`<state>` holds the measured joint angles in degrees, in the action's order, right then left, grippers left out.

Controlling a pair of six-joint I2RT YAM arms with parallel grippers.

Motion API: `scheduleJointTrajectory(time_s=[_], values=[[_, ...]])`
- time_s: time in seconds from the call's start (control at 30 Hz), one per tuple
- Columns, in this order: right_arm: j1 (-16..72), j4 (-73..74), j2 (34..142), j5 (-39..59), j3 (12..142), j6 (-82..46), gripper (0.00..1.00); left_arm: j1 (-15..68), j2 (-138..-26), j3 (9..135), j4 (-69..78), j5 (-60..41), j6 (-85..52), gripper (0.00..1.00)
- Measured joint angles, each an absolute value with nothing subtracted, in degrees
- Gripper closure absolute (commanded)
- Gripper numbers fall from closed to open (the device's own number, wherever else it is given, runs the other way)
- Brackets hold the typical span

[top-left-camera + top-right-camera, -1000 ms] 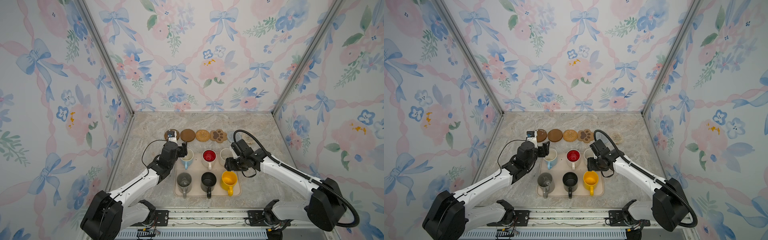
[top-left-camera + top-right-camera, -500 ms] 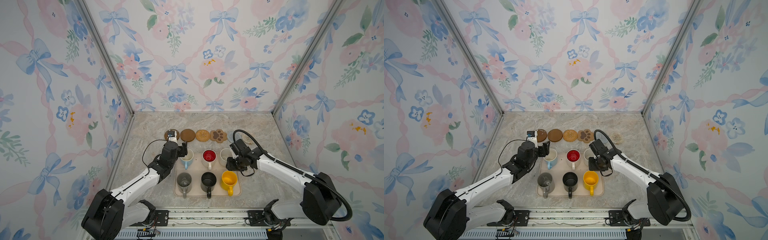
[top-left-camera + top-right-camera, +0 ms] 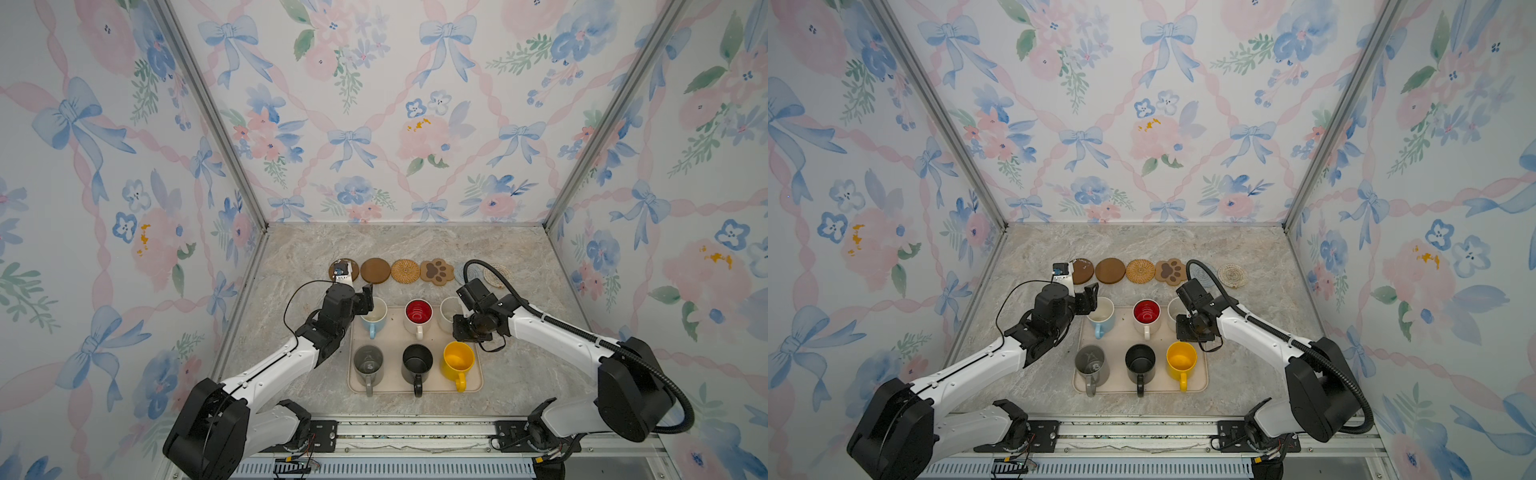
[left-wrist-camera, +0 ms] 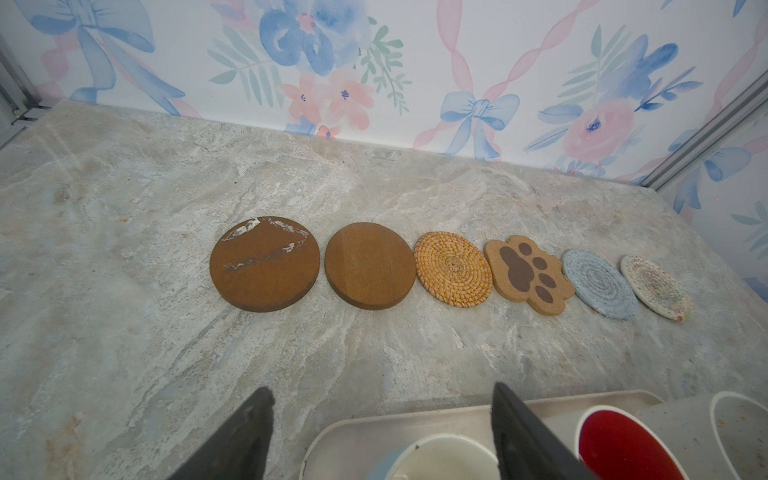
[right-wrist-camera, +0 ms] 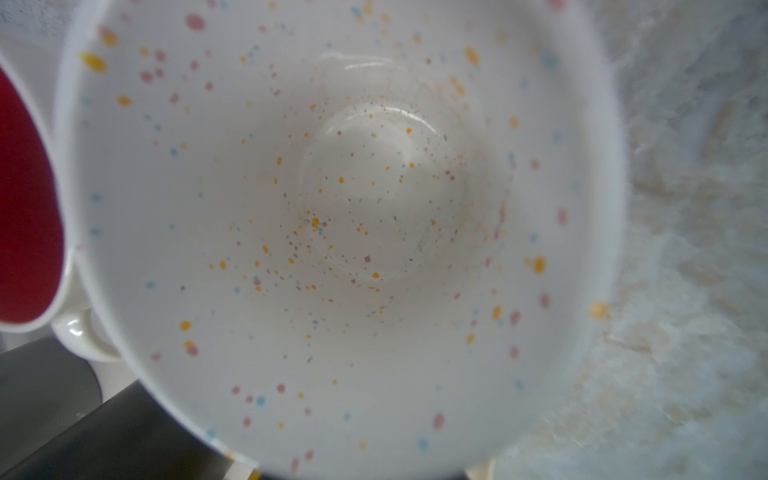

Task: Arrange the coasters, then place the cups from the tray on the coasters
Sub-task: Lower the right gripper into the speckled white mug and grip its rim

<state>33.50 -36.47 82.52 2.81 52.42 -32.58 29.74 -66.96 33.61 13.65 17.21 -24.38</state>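
Right gripper [image 3: 457, 326] at speckled mug [image 5: 332, 208] on tray [image 3: 473, 384], grip unclear; left gripper [image 4: 381, 399] apart.

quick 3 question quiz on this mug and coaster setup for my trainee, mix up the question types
1. Multiple choice: which coaster lies between the woven rattan coaster and the blue-grey crocheted coaster? A paw-shaped coaster; B plain brown disc; C cream crocheted round.
2. True or false: a mug already stands on a coaster.
3. Fill in: the open left gripper hovers by the ___ mug on the tray.
Key: 1 A. 2 False, none does. 3 light blue mug.
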Motion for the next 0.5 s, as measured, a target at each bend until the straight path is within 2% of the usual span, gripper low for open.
scheduleJointTrajectory(time_s=[0.17, 0.23, 0.5], values=[[33.45, -36.53, 82.89, 2.13, 52.86, -32.53, 0.89, 29.36, -66.96, 33.43, 13.67, 16.93, -24.38, 0.22], [33.41, -36.80, 83.02, 1.65, 53.19, -32.38, 1.00, 29.21, -66.96, 33.39, 13.69, 16.69, -24.38, 0.22], [33.41, -38.61, 83.90, 0.99, 54.76, -31.31, 1.00, 28.99, -66.96, 33.28, 13.89, 16.05, -24.38, 0.22]])
